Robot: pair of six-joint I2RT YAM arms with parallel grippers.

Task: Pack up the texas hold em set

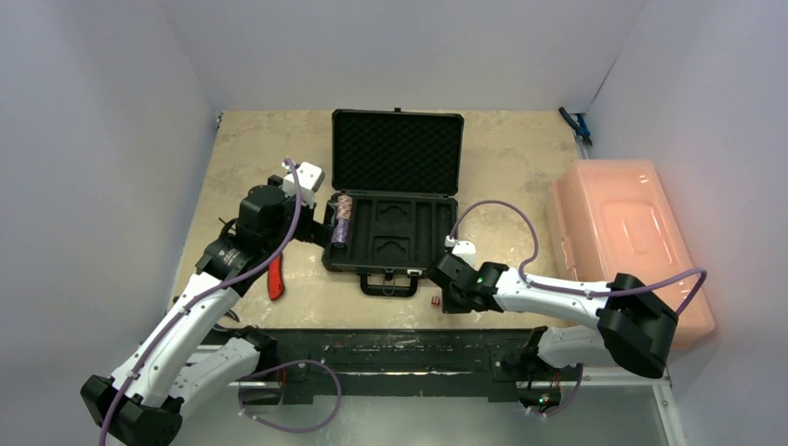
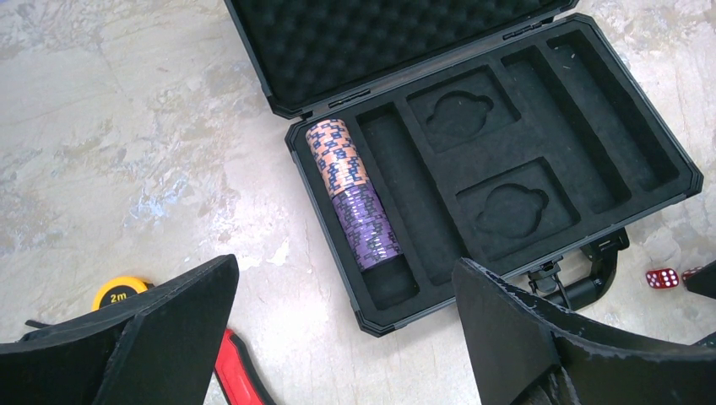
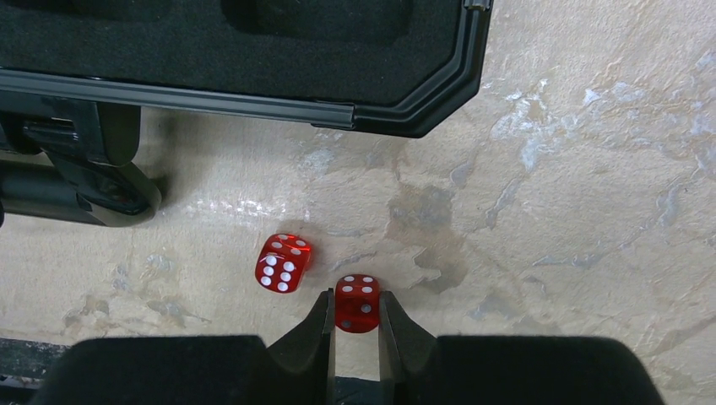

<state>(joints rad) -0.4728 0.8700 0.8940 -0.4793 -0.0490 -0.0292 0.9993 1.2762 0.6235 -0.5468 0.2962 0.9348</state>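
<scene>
Briefcase (image 1: 423, 232) lies open, long axis crosswise, handle (image 1: 388, 284) nearside; right gripper (image 3: 356, 316) pinches die (image 3: 357, 299).

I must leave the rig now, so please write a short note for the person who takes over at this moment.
Left gripper: open, holding nothing, at the left of the case.
Right gripper: jaws closed around one red die, which is on the table.
Second die: free beside it.
Done: chip stack lies in the case's end slot.
Left: both dice into the case, lid shut.
</scene>
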